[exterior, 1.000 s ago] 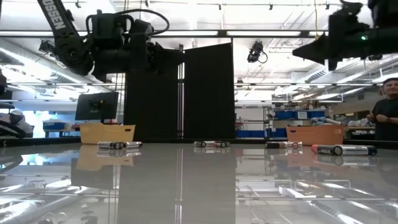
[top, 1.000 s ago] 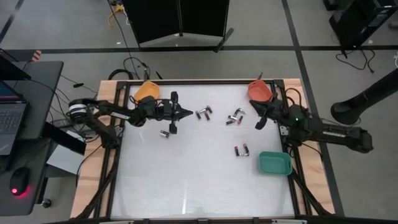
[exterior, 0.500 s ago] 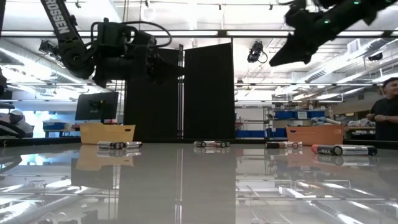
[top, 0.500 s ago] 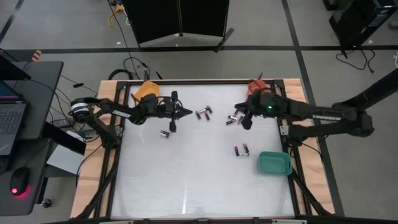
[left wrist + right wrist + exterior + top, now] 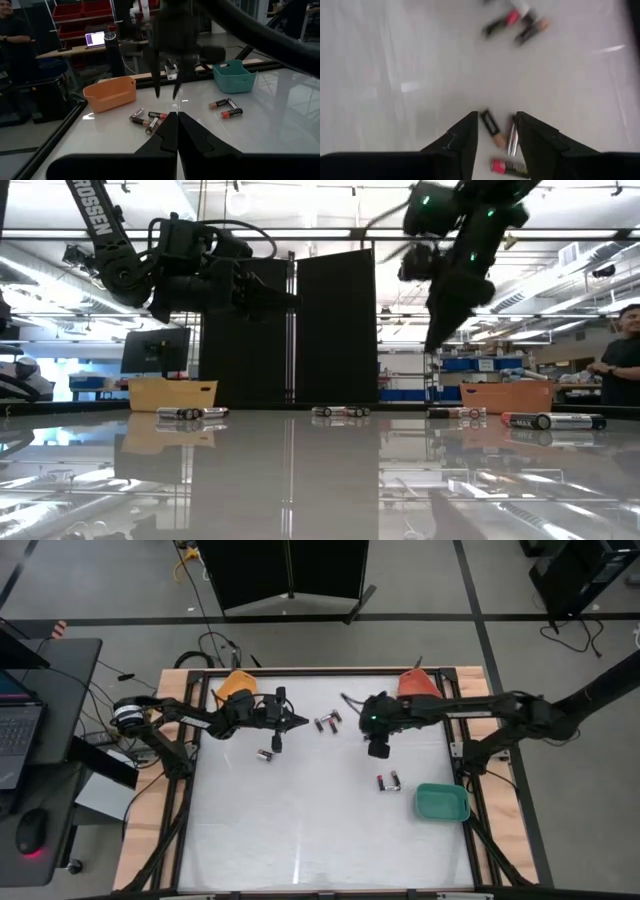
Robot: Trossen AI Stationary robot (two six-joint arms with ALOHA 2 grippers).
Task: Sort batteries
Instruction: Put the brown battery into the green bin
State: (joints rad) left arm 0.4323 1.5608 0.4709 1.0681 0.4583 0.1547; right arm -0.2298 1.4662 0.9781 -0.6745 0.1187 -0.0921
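Table [image 5: 300,830] reflective; right claw [image 5: 497,131] parted, probably hiding batteries [image 5: 501,137] beneath; left claw [image 5: 176,131] clenched, empty.

In the high view the right hand [image 5: 377,747] hides the small dark-and-red cylindrical batteries [image 5: 506,141] beneath it on the counter.

Batteries [image 5: 385,781] and green tray [image 5: 442,803] flank bare table [image 5: 300,830].

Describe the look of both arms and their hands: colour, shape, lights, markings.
Both arms are black and jointed. The left arm bears white lettering; the right arm shows small green lights. The left hand and right hand each have two dark, tapering fingers.
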